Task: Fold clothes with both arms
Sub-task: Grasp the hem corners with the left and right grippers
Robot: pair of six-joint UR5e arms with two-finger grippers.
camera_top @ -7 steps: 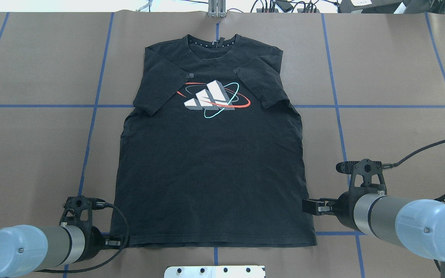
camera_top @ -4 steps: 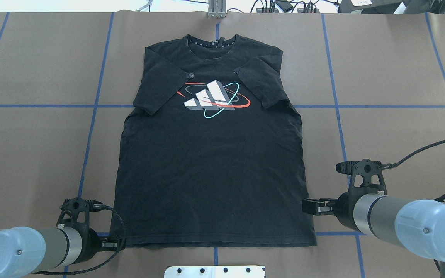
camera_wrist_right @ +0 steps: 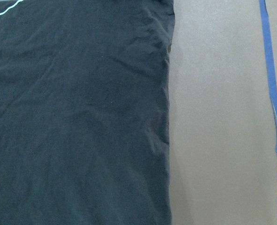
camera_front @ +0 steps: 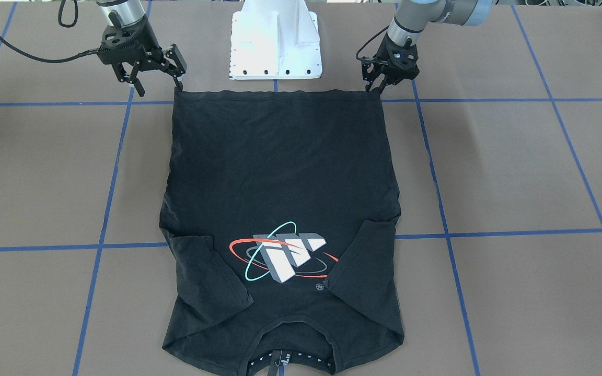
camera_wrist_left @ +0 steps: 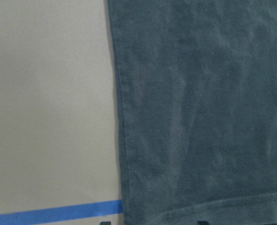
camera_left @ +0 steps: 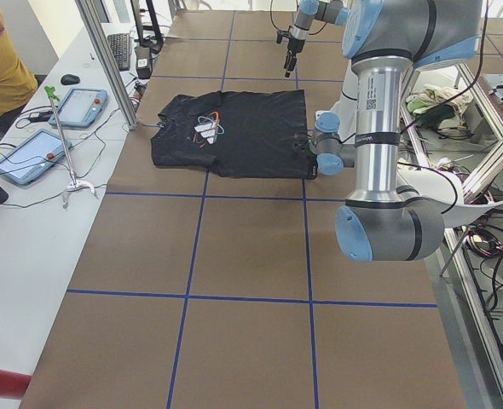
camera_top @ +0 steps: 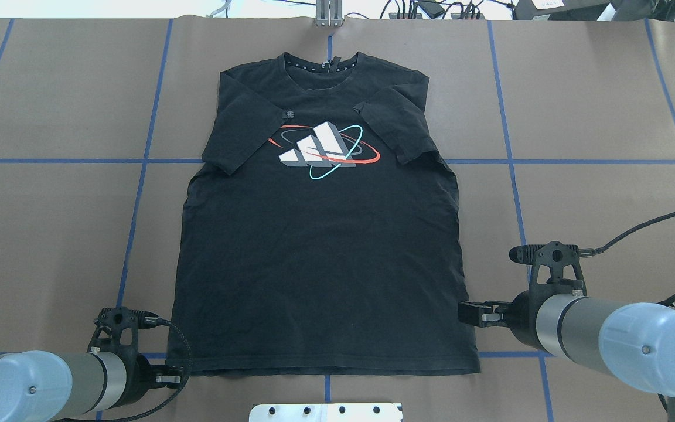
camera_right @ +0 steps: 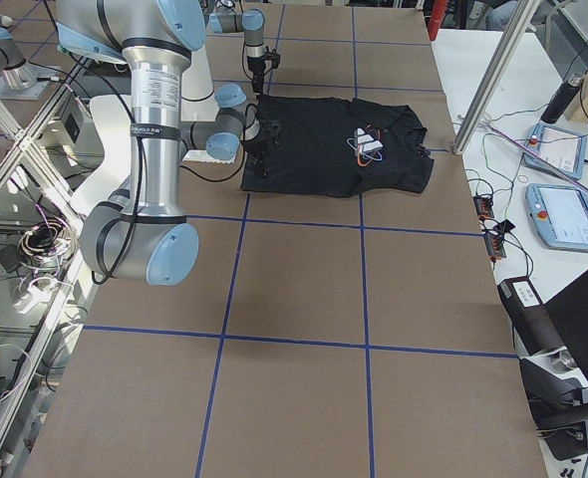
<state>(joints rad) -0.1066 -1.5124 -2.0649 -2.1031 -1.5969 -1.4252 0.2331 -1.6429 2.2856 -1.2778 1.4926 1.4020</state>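
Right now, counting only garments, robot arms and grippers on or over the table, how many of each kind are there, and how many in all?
T-shirt: 1
Robot arms: 2, the left arm and the right arm
Grippers: 2, the left gripper and the right gripper
Total: 5

- The overhead camera is looking forward and down, taking in the whole shirt (camera_top: 320, 264) on the tabletop (camera_top: 595, 105).
- The front camera is facing the opposite way, sharing that shirt.
- Two side cameras are looking along the tabletop from either end, farther off.
- Both wrist cameras are sitting close over the shirt's side edges.
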